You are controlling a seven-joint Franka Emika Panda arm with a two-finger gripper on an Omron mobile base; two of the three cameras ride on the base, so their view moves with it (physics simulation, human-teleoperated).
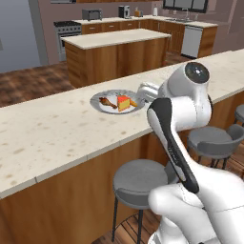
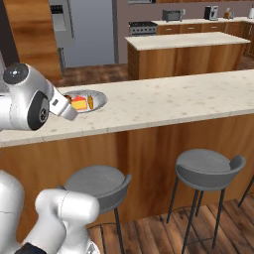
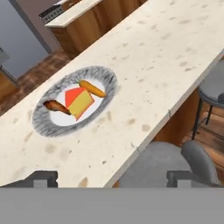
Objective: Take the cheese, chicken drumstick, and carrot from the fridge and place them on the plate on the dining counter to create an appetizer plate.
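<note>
In your left base view, a long dining counter [image 1: 57, 128] with a speckled beige stone top runs across the room from lower left to upper right, on a wood-panelled base. Grey round stools [image 1: 140, 178] stand along its near side. A little left of the arm, the grey-white plate [image 1: 102, 106] sits on the stone. On it, from left to right, lie the chicken drumstick [image 1: 107, 102], the cheese [image 1: 124, 102] and the carrot [image 1: 133, 102], close together. Behind the counter you see a shorter wooden island [image 1: 116, 55] with a pale top, and beyond it a back wall of wooden cabinets with a stove [image 1: 68, 29] and a microwave [image 1: 92, 14]. The floor is dark wood planks.

In your hand view, the gripper [image 3: 113, 178] hangs above the counter's near edge, right beside the plate. Its jaws stand wide apart and hold nothing.
</note>
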